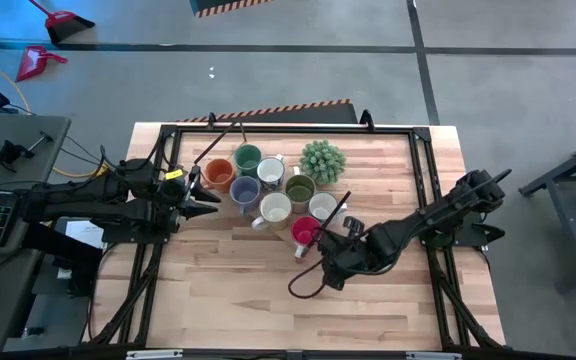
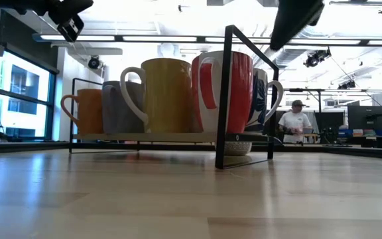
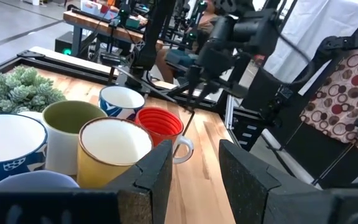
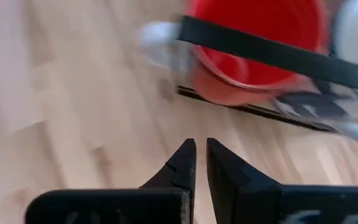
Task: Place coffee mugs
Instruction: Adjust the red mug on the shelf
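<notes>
1. I see the coffee mugs point(image 1: 268, 185) clustered on the black wire rack point(image 1: 338, 215) at the table's point(image 1: 228, 290) rear centre, red mug point(image 1: 305, 232) frontmost.
2. Right gripper point(image 1: 325, 268) just in front of the red mug, fingers together, empty.
3. Left gripper point(image 1: 208, 192) beside the orange mug point(image 1: 219, 174), fingers apart, empty.
4. Potted plant point(image 1: 322, 160) behind the mugs.

Bright ceiling strip lights point(image 2: 178, 38) flood the room, glaring white overhead. The wooden surface point(image 2: 178, 199) blurs close to the low camera. The red mug point(image 4: 253, 37) smears with blur; shadows stay soft.
</notes>
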Robot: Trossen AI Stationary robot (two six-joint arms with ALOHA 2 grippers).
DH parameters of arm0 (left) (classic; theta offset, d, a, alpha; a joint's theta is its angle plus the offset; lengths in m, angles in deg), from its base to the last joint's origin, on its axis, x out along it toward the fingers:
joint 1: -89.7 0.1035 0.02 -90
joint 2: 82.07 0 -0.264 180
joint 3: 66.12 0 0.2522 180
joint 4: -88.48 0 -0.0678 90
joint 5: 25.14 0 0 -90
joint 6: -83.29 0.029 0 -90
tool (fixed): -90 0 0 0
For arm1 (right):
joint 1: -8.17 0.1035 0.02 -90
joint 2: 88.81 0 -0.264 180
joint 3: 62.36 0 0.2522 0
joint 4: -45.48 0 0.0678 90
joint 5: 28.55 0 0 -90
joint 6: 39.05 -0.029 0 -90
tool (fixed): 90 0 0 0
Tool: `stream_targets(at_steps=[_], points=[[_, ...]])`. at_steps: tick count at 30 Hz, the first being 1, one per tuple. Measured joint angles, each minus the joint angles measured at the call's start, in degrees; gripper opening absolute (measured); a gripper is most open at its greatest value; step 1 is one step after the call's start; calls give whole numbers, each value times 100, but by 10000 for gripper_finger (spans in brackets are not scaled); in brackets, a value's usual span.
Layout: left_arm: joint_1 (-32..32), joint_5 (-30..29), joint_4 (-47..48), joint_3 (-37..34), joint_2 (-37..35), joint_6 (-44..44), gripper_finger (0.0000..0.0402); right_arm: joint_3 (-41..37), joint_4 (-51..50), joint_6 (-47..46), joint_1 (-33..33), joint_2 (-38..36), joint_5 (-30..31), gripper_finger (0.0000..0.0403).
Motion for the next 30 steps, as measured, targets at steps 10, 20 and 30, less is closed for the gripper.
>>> stream_targets(at_steps=[10,20,30], points=[[-1,6,-8,0,0,-96,120,-1,-181,-491,-19,128,599,16],[-1,8,-10,0,0,-94,120,-1,-87,-371,-141,128,523,16],[-1,10,-12,0,0,-94,120,-1,43,-326,-318,128,515,16]])
